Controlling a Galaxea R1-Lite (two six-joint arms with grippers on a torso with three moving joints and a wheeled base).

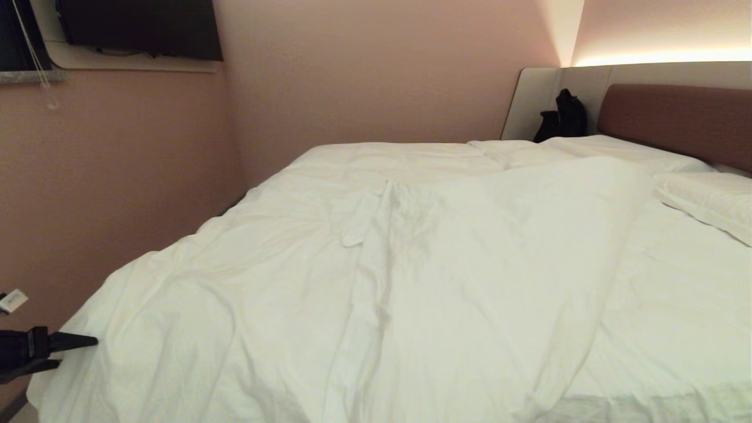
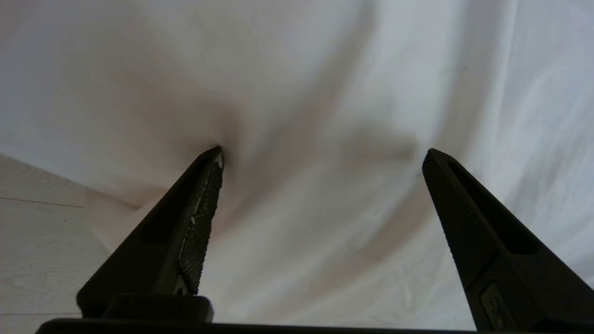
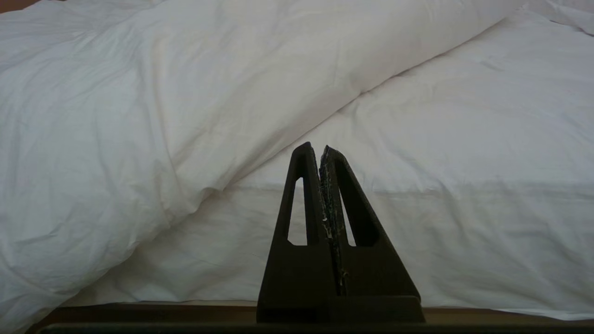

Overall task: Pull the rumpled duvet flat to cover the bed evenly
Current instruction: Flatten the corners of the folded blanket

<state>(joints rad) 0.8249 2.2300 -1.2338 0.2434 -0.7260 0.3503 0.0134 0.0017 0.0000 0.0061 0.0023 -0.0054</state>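
The white duvet point(image 1: 352, 282) lies rumpled over the left and middle of the bed point(image 1: 675, 117), with a long folded ridge running down its centre. Bare sheet point(image 1: 675, 317) shows on the right side. My left gripper point(image 1: 70, 351) is at the duvet's lower left corner, beside the hanging edge. In the left wrist view this gripper point(image 2: 323, 155) stands wide open with nothing between its fingers, and one fingertip point(image 2: 214, 162) touches the cloth point(image 2: 325, 83). My right gripper point(image 3: 320, 149) is shut and empty, low in front of the bed's side, facing the duvet point(image 3: 139, 116) and the sheet point(image 3: 464, 139).
Two white pillows point(image 1: 705, 200) point(image 1: 617, 150) lie by the reddish-brown headboard. A black bag point(image 1: 564, 117) sits at the far corner. A pink wall point(image 1: 117, 176) runs close along the bed's left side, with a dark screen point(image 1: 141, 26) high on it. Pale floor point(image 2: 37, 250) shows below the duvet's edge.
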